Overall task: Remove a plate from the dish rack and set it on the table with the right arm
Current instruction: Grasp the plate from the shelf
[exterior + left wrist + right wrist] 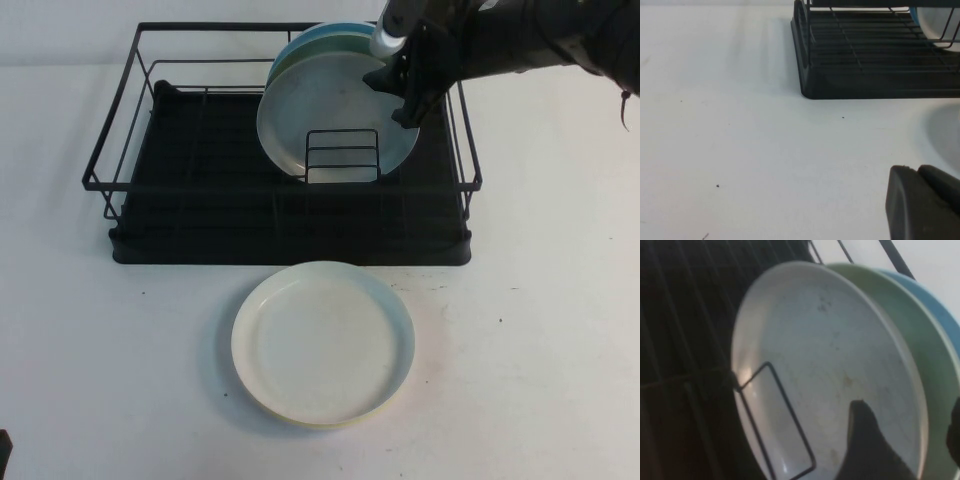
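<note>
With its jaws apart near the rim of the round pale grey plate (pixel 335 115) standing in the big black wire dish rack (pixel 200 160), the right gripper (pixel 405 85) is moving in to squeeze and lift, while the left gripper (pixel 922 202) hovers above the white table (pixel 120 380) beside the rack, fingers hard to tell.

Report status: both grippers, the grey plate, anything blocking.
Right gripper open, nearing the grey plate's rim in the dish rack. Left gripper parked low over the table. Plate not lifted. Wire divider loop in front; cream plate on table.
</note>
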You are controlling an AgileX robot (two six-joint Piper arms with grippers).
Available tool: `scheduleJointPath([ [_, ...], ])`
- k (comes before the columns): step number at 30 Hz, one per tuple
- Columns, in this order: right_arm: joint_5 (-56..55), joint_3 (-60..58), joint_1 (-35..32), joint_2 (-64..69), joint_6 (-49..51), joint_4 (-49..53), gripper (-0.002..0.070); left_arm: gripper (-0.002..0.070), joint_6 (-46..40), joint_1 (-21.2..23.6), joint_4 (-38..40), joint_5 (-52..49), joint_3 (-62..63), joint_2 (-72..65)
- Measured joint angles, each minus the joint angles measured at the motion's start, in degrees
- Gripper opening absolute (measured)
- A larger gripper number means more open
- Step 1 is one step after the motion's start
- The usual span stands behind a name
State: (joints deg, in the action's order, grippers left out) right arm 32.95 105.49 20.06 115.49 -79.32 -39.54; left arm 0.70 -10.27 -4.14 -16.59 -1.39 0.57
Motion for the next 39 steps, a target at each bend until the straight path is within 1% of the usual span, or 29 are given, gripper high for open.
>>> scheduleJointPath([
  [7,-3.85,0.1,0.0,1.79,-3.02,-1.85,0.0315,-0.0004,0.0,0.0,0.0,0.0,0.0,0.0],
  [14,-7.28,0.12,0.0,3.25,-3.96,-2.38,0.0315,-0.0004,0.0,0.0,0.0,0.0,0.0,0.0],
  [39,-10.17,0.12,0.0,6.29,-5.41,-2.88,0.0314,-0.0004,0.0,0.0,0.0,0.0,0.0,0.0],
])
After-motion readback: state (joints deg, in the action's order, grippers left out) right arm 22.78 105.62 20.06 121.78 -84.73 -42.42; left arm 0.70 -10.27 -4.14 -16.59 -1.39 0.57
